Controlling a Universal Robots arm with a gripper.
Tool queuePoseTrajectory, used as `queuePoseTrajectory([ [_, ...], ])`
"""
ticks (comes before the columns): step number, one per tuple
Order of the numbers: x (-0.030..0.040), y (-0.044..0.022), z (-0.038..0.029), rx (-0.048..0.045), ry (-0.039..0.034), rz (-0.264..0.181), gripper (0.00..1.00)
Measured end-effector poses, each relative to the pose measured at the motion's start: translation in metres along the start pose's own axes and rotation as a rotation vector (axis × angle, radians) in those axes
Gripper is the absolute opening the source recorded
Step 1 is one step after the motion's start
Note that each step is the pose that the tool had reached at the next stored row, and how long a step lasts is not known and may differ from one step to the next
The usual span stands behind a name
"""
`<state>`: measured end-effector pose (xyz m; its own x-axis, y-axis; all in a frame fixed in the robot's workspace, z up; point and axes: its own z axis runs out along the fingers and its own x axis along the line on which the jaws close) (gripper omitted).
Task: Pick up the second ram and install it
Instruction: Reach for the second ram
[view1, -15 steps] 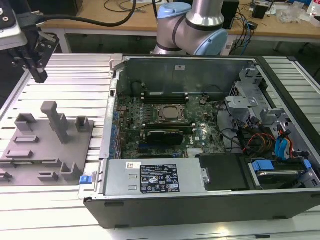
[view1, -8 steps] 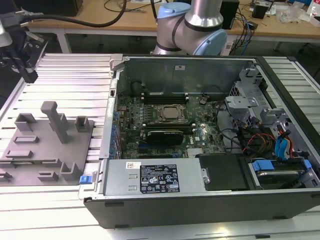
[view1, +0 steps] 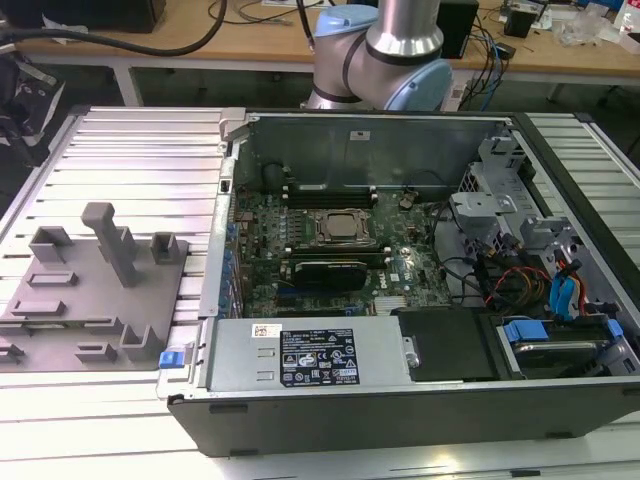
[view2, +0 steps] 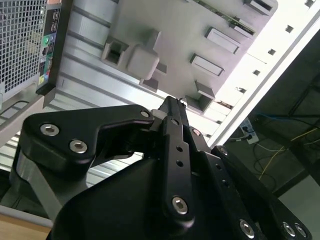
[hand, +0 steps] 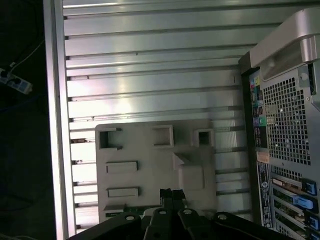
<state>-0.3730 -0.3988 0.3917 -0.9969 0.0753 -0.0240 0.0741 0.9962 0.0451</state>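
Note:
The second ram (hand: 131, 210) shows as a thin green strip lying along the edge of the grey holder tray (hand: 150, 155), partly hidden behind my fingers. In the second wrist view the ram (view2: 242, 25) is a slim edge at the far side of the tray (view2: 180, 30). My gripper (hand: 171, 193) hangs well above the tray, near its tall post (hand: 191, 172). The black fingertips of the gripper (view2: 171, 101) meet with nothing between them. In the exterior view the tray (view1: 90, 300) sits on the ribbed metal table, at the left of the open computer case (view1: 400, 260).
Inside the case lie the motherboard (view1: 330, 250), its CPU socket (view1: 342, 228) and black memory slots (view1: 330, 190). The power supply (view1: 310, 355) and drive cables (view1: 560, 290) fill the near side. The arm's base (view1: 385, 50) stands behind the case. A workbench with cables runs along the back.

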Motion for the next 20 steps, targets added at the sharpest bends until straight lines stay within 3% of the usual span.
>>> queuePoseTrajectory([
  [12, 0.0198, -0.0015, 0.0000, 0.0000, 0.0001, 0.000, 0.11],
  [15, 0.0284, -0.0023, 0.0001, 0.0000, -0.0001, 0.000, 0.11],
  [18, 0.0308, -0.0076, 0.0003, 0.0000, 0.0000, 0.000, 0.11],
  [20, 0.0303, -0.0146, 0.0006, 0.0002, 0.0000, 0.000, 0.11],
])
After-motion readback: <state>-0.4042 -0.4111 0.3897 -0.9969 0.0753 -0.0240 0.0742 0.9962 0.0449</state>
